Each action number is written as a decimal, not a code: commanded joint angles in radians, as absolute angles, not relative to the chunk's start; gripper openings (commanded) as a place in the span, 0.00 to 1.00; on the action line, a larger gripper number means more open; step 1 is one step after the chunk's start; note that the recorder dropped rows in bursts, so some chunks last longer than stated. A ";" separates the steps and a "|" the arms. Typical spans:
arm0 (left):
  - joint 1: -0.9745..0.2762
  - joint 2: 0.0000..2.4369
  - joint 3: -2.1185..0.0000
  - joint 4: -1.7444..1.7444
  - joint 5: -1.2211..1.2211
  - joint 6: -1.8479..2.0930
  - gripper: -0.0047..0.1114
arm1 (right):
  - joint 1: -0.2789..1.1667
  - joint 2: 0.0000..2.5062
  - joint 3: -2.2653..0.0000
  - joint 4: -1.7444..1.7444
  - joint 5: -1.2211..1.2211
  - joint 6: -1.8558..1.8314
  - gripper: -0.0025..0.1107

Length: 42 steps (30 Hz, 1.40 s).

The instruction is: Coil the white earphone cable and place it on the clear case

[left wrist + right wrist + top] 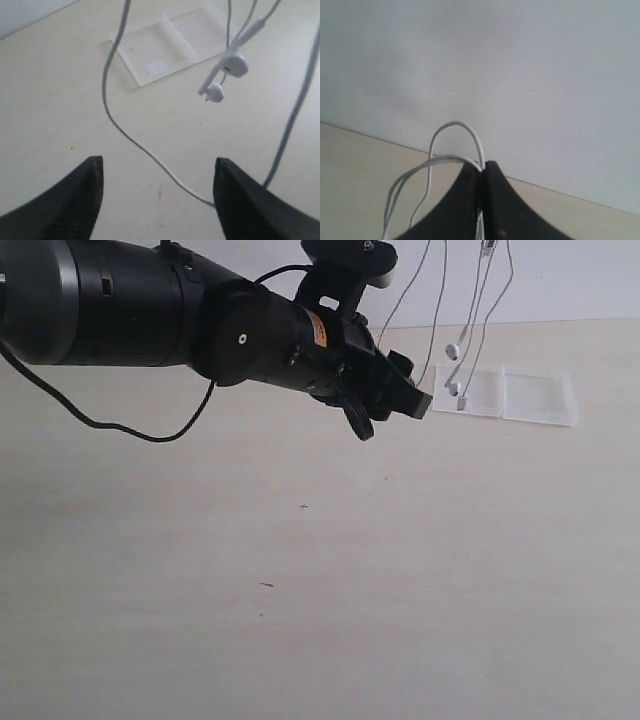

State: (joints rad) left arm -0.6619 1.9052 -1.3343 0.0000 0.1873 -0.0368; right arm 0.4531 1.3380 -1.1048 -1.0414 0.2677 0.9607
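Beige table (pixel 300 590) spanned by black left arm (pixel 150 310). Clear case (pixel 540 400) laid open flat on table, both halves side by side. White earphone cable (pixel 435 300) hung from above, pinched in clenched right gripper (pixel 482 200). Left gripper (pixel 157 197) released, fingers (pixel 65 205) spread, one strand seen between. Earbuds (pixel 230 65) dangled at case's edge; contact not discernible.

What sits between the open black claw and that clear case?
In the left wrist view, just bare table crossed by a strand of the white earphone cable.
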 commanded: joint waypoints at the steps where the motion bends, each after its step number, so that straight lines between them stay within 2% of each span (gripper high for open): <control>1: -0.667 1.908 -1.330 0.000 0.210 0.019 0.58 | 0.454 1.330 -1.116 -1.048 0.298 0.918 0.02; 24: -0.617 1.828 -1.330 0.057 0.172 0.044 0.58 | 0.454 1.330 -1.116 -0.990 0.317 0.772 0.02; 33: -0.617 1.828 -1.330 0.063 0.237 0.136 0.58 | 0.454 1.332 -1.116 -0.968 0.314 0.733 0.02; 42: -0.612 1.828 -1.330 -0.076 0.094 -0.054 0.58 | 0.454 1.391 -1.116 -0.966 0.329 0.733 0.02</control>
State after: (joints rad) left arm -0.6208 1.8383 -1.3343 -0.0340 0.1477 0.0487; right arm 0.4531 1.3769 -1.1048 -0.9621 0.3238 0.7432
